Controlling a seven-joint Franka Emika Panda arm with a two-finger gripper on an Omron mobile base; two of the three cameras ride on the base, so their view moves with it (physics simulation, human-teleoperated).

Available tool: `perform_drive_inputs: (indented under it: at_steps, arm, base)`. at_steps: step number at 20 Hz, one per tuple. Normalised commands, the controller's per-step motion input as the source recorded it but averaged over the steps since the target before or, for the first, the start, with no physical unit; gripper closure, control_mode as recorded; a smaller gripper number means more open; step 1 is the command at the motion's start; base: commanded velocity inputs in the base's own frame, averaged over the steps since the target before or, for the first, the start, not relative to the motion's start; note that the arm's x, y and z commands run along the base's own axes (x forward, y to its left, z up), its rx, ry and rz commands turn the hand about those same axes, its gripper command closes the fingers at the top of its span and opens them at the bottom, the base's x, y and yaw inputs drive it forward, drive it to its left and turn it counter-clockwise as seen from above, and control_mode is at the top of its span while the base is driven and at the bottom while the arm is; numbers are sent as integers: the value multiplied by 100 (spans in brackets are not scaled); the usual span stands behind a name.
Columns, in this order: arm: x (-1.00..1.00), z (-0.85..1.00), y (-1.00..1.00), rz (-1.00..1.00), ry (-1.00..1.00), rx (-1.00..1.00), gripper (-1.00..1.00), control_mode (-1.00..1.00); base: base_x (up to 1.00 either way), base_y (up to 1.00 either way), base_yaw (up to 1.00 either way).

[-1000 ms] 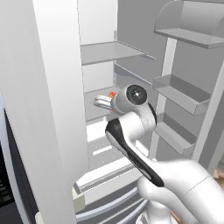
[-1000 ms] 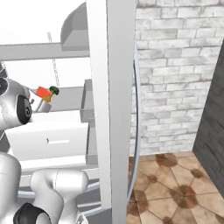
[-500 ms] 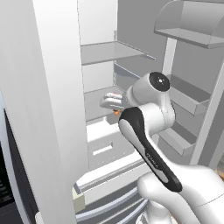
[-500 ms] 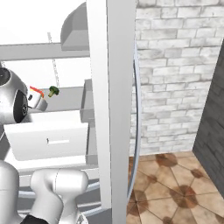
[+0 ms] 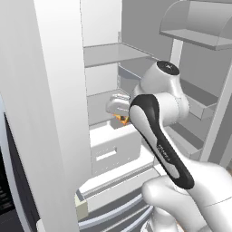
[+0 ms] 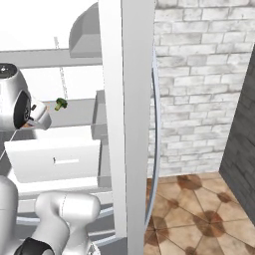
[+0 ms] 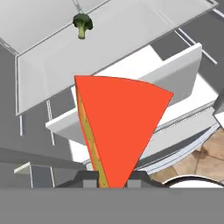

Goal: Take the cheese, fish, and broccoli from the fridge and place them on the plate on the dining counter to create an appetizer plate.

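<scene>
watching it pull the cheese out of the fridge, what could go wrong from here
The gripper pinches only the narrow tip of the cheese, so the wedge could twist or slip out on the way to the plate.

The arm is folded close between the drawer and the door bins, so a wide swing might clip one of them.

The broccoli sits alone on the shelf behind; a bump could roll it further back.

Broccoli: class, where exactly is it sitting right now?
The broccoli lies alone on a pale fridge shelf, near the hand view's top left, above the white drawer and beyond the cheese.
</scene>
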Motion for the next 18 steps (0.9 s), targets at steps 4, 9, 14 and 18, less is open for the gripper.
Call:
perform_drive_inputs:
  at_steps: [4,9,14,18]
  arm:
    - [-43,0,-6,-2,9,-5,100,-100]
    - [0,0,0,0,0,0,100,100]
    - [0,0,0,0,0,0,100,100]
    - [0,0,0,0,0,0,100,100]
  base:
    - [0,0,0]
    - [-97,-12,-9]
    - [-100,-26,-11]
    - [-100,-20,-10]
